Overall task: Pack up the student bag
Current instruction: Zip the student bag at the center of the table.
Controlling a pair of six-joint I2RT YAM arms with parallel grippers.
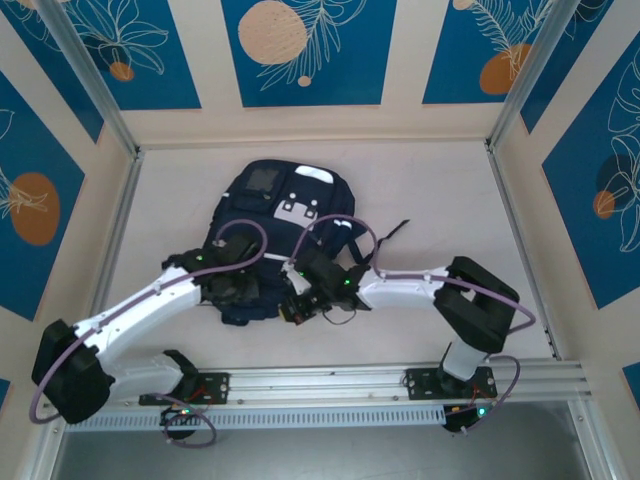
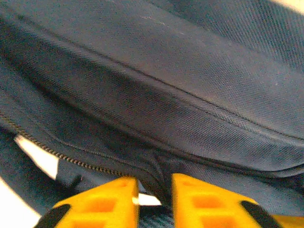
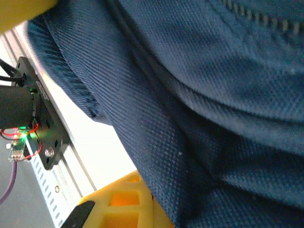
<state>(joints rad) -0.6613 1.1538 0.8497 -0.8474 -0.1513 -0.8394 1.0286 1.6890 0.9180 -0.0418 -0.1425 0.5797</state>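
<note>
**Two arms work the near edge of bag [image 1: 255,215] as packing job begins**

The navy bag lies flat in the middle of the table [image 1: 430,200], its grey-white front patch facing up and its far end pointing away from the robot. Both arms reach in from the near rail [image 1: 330,385] and meet over the edge of the bag closest to them, the left arm [image 1: 150,300] from the left and the right arm [image 1: 410,285] from the right.

The left fingers [image 2: 114,202] stand a little apart astride a fold of fabric, just below a run of zip [image 2: 61,154] whose teeth look open. A sliver of pale light shows in the gap, so the hold appears loose rather than clamped. The right fingers [image 3: 123,204] are pressed together, apparently on the bag's cloth, which drapes over them and hides their tips. Beside them the hem hangs clear of the table.

The step in hand looks like getting the bag open, or at least gathering its near edge. Packing proper seems hardly begun. The next move probably calls for the right side to keep the cloth taut while the left finds a firmer purchase, on the fold or on the zip's pull, which cannot be made out here. Slack fabric slipping from the fingers is the likely snag.
</note>
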